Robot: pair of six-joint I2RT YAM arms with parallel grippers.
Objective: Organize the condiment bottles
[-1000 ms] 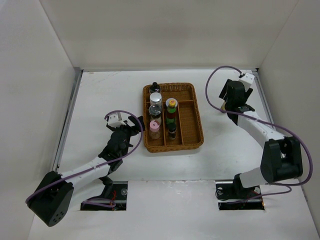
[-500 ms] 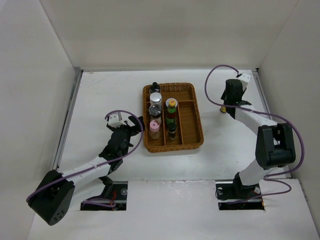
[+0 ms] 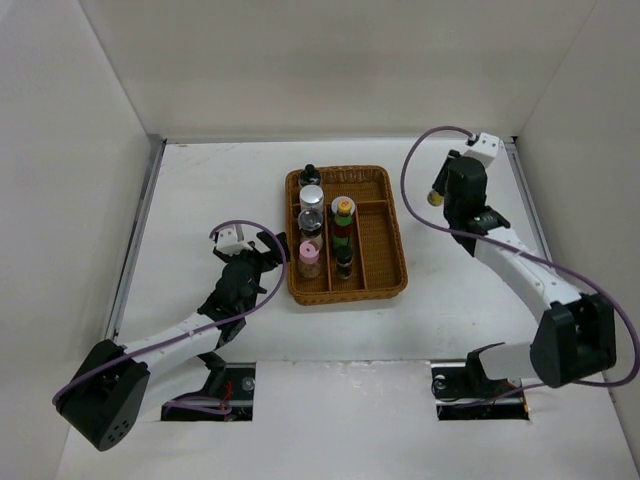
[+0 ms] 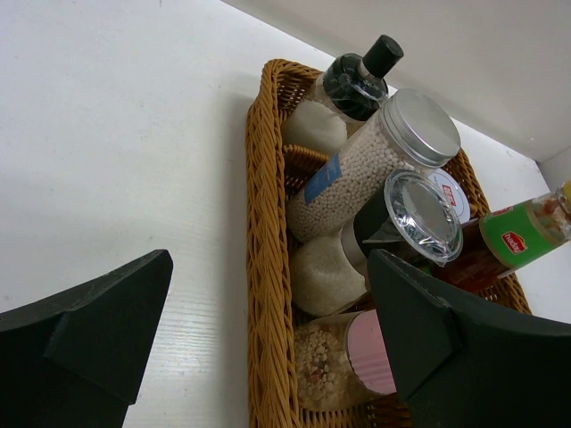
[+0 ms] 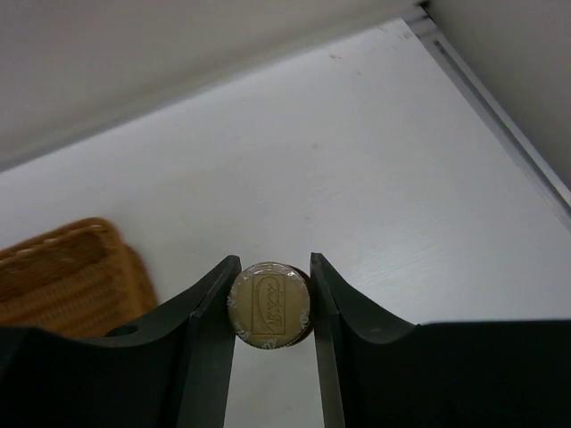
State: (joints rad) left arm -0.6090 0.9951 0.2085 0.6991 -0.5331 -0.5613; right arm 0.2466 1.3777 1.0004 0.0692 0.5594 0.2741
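Tan-capped bottle (image 5: 268,306) is clamped between the narrowed fingers of the right gripper (image 5: 273,270), upper right of the overhead frame, apart from the wicker tray (image 3: 392,250). Other bottles (image 3: 312,197) fill the tray's left and middle compartments. Left gripper (image 3: 262,252) is spread wide and empty, just left of the tray.

brown wicker tray (image 3: 381,252), tan-capped bottle (image 5: 268,306)
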